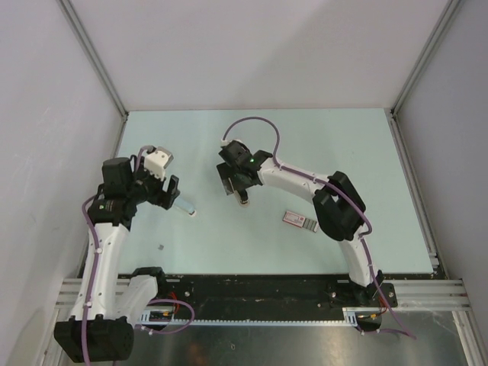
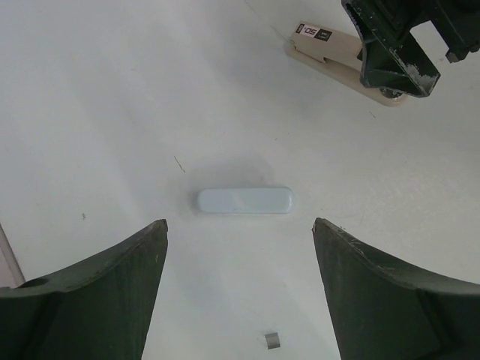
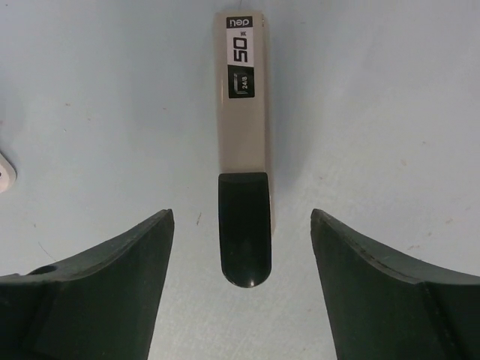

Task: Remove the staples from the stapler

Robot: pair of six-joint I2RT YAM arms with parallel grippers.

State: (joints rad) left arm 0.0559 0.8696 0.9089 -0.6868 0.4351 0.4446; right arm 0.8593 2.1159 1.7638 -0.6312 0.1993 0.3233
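Beige body, black rounded end, black label reading "50": the stapler [image 3: 244, 127] lies flat on the pale green table [image 1: 305, 145], near the middle, closed as far as I can see.

Right gripper [image 3: 241, 217]: jaws apart, one finger [image 3: 112, 285] on each side of the stapler's black end, neither touching it. In my left wrist view the same gripper sits over one end of the stapler, hiding that end.

Left gripper [image 2: 240, 225]: jaws apart, holding nothing. A pale blue oblong piece [image 2: 244, 200] with rounded ends lies crosswise on the table just ahead of the fingertips, touching neither finger. I cannot tell what this piece is.

Staples [image 2: 273, 340]: one tiny grey metal bit lies on the table between the left fingers, nearer the wrist than the blue piece. In the top view it shows as a speck towards the near left of the table, well apart from the stapler. I see no other loose staples.

Pinkish-red and white box [image 1: 299, 220]: flat on the table beside the right arm's forearm, to the right of the stapler and apart from it.
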